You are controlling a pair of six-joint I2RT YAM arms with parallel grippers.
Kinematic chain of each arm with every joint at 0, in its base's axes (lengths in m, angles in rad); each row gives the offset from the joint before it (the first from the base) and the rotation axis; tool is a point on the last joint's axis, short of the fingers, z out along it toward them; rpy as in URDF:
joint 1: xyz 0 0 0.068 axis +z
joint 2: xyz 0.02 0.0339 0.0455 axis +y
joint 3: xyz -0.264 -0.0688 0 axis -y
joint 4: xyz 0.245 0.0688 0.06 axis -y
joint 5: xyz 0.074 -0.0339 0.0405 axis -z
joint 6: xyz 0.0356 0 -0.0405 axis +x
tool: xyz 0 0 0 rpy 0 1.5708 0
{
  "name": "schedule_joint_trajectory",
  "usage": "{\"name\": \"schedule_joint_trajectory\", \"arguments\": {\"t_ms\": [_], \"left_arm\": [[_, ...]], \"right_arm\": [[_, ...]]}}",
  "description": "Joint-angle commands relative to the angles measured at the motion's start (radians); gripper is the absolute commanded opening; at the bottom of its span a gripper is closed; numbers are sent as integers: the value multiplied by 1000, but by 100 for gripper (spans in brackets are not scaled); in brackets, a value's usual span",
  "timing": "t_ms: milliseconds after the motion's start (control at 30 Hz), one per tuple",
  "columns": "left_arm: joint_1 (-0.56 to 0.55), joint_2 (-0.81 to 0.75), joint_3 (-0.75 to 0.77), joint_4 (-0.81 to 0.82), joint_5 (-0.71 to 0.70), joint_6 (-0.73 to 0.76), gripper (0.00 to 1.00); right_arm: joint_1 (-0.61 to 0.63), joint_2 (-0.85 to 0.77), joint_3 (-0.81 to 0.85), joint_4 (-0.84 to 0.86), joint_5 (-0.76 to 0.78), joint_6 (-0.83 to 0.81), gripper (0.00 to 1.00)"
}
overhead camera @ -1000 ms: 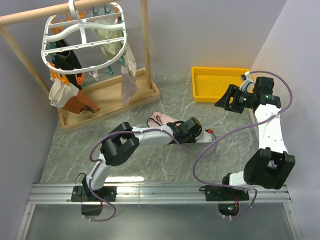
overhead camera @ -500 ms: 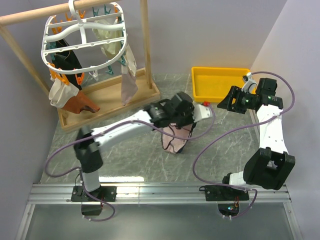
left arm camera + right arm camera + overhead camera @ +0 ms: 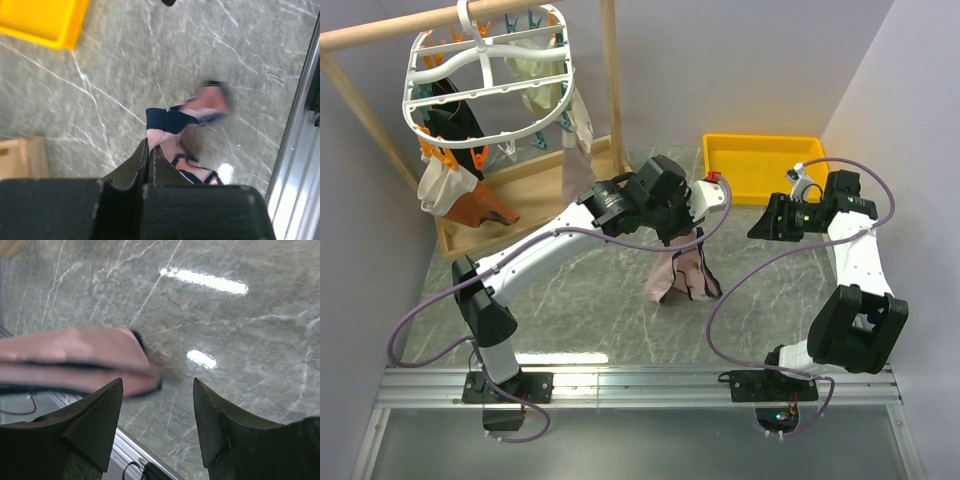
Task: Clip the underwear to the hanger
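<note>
The hanger [image 3: 480, 92] hangs far left, well apart from the action. The left pincer [image 3: 150, 152], which a second ago lay low over the underwear [image 3: 682, 272] on the bench [image 3: 570, 310], has pressed shut on its navy-trimmed edge and lifted it, so it now dangles mid-bench. The right pincer [image 3: 157, 384], spread and empty, still hovers to the right of the cloth, likely for a second hold before clipping.

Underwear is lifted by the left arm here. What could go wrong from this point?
The left gripper pinches only one edge of the underwear, so the fabric could slip out. The right gripper stands open near the dangling cloth and might close on a bunched fold. The hanger already carries several garments, crowding the clips.
</note>
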Motion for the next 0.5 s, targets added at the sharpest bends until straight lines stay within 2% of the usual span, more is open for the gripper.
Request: {"name": "schedule_joint_trajectory", "arguments": {"t_ms": [0,267,367,467], "left_arm": [[22,23,68,-75,39,-73,0],[176,52,-1,-43,127,-123,0],[208,48,-37,-40,150,-81,0],[228,51,-75,-28,150,-67,0]], "right_arm": [[-1,21,-4,-45,-48,-97,65],[33,93,-65,-20,16,-123,53],[76,108,-100,38,42,-99,49],[163,119,-139,112,131,-50,43]]}}
